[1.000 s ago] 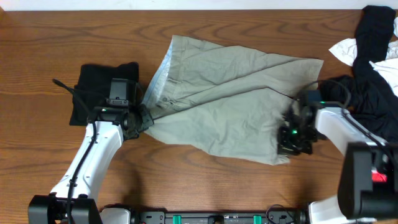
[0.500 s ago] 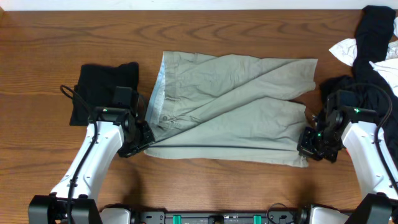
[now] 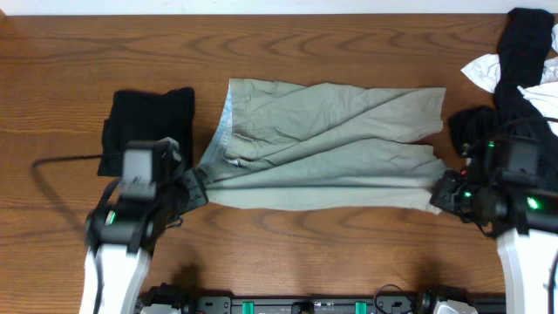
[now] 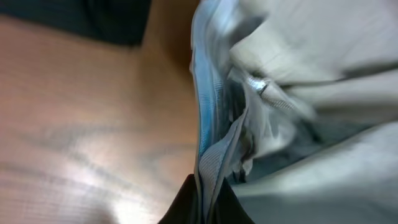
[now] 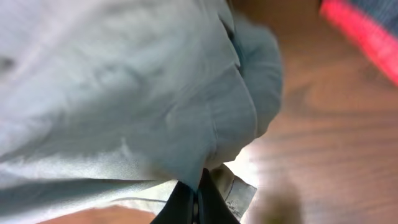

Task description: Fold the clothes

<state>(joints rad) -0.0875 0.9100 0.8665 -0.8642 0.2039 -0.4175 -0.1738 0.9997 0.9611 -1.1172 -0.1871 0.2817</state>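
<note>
The pale khaki-green shorts [image 3: 331,139] lie spread across the middle of the table, waistband to the left and leg hems to the right. Their near edge is stretched in a straight line between both grippers. My left gripper [image 3: 193,187] is shut on the near waistband corner. In the left wrist view the pale blue lining [image 4: 208,124] runs down into the pinched fingertips of that gripper [image 4: 207,202]. My right gripper [image 3: 442,199] is shut on the near leg hem, and the right wrist view shows the cloth [image 5: 124,93] bunched above its closed gripper [image 5: 198,205].
A folded black garment [image 3: 148,122] lies just left of the shorts. At the far right a heap of black clothes [image 3: 523,44] and white clothes [image 3: 484,70] reaches the table's edge, close behind the right arm. Bare wood [image 3: 305,253] shows along the front.
Both grippers have drawn apart and upward with the cloth held. The shorts went from a crumpled diagonal to a flatter spread with a taut near edge.
</note>
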